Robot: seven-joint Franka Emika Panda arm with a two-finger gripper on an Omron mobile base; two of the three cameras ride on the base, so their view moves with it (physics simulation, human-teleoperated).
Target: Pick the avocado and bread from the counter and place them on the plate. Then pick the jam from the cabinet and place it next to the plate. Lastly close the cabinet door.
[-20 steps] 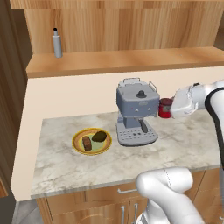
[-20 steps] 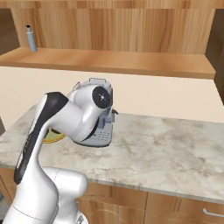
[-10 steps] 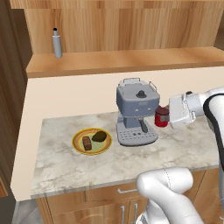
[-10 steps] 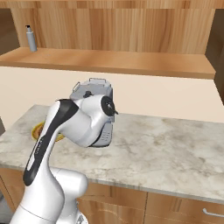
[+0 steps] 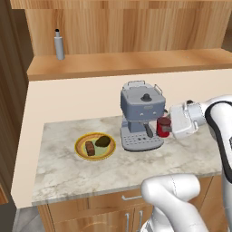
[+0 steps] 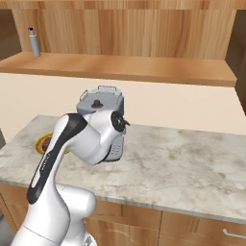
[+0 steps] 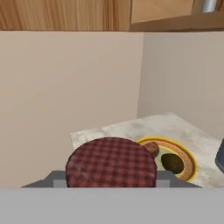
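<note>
Beside the coffee machine [image 5: 140,115] | jam [image 5: 162,127] upright, lid up | jaws pinch it

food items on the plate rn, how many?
2. On the plate: the bread on its left half, the avocado on the right half nearer the coffee machine. Nothing else seems hidden on it.

checkered jam lid [image 7: 111,162], plate [image 7: 186,158] behind
</note>
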